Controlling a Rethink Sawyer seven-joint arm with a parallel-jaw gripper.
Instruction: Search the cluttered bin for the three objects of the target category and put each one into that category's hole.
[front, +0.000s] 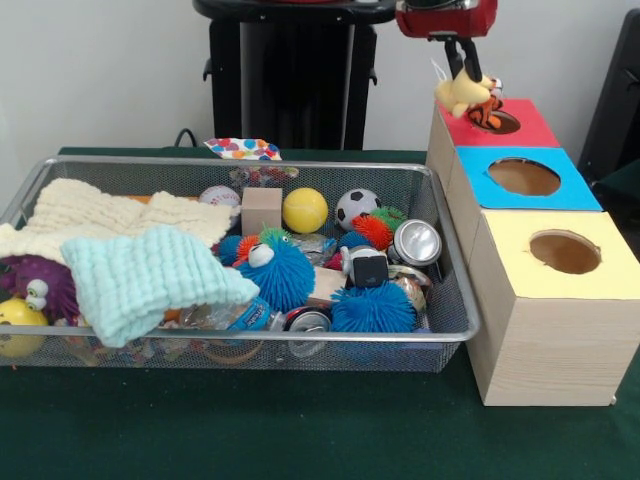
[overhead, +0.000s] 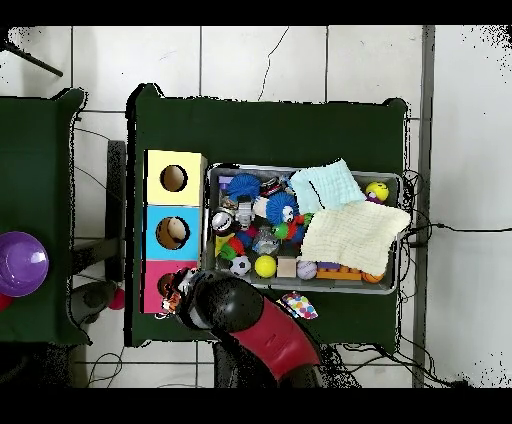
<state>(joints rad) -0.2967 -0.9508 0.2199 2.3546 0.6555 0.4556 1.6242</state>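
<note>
One plush toy (front: 466, 93) — between fingers (front: 462, 60).

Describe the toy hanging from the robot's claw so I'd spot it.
Find the wooden box with three coloured faces; over its red hole hangs the claw. It grips a plush toy, pale yellow with orange, soft unlike the spiky balls in the bin.

A cream knitted cloth (front: 110, 215) is spread at one end of the clutter, and a mint knitted cloth (front: 140, 280) is laid overlapping it. Beside the mint cloth a blue spiky ball (front: 275, 275) is seen. Behind that ball, a wooden block (front: 262, 210) and a yellow ball (front: 305, 210) are set side by side.
</note>
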